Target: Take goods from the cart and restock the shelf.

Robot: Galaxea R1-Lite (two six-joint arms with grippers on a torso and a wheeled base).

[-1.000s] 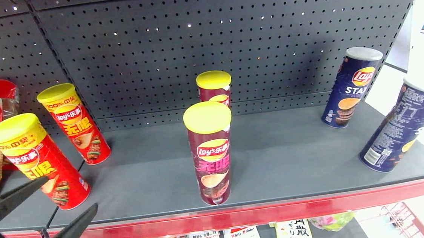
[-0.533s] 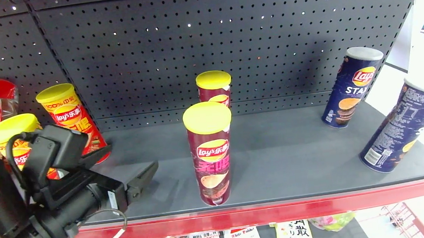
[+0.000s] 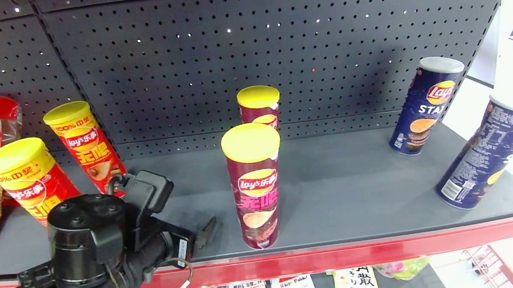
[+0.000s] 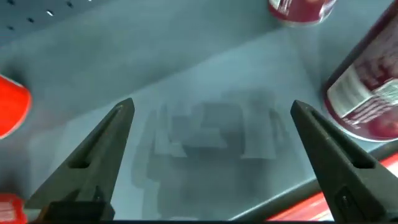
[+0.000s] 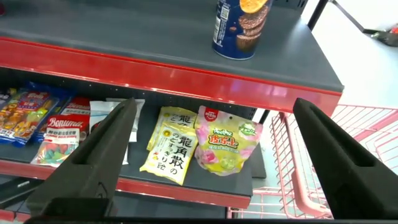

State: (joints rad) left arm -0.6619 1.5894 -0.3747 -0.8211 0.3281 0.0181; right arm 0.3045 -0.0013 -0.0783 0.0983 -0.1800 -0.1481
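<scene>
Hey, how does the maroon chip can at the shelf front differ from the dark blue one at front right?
The maroon can has a yellow lid; the dark blue can has a pale grey one. The maroon can faces its logo outward; the dark blue can shows mostly small print. The maroon can stands mid-shelf, the dark blue can at the right end. Both are tall tubes near the front edge of the shelf.

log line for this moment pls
left gripper: open, empty, over shelf beside front maroon chip can | right gripper: open, empty, facing lower snack bags
</scene>
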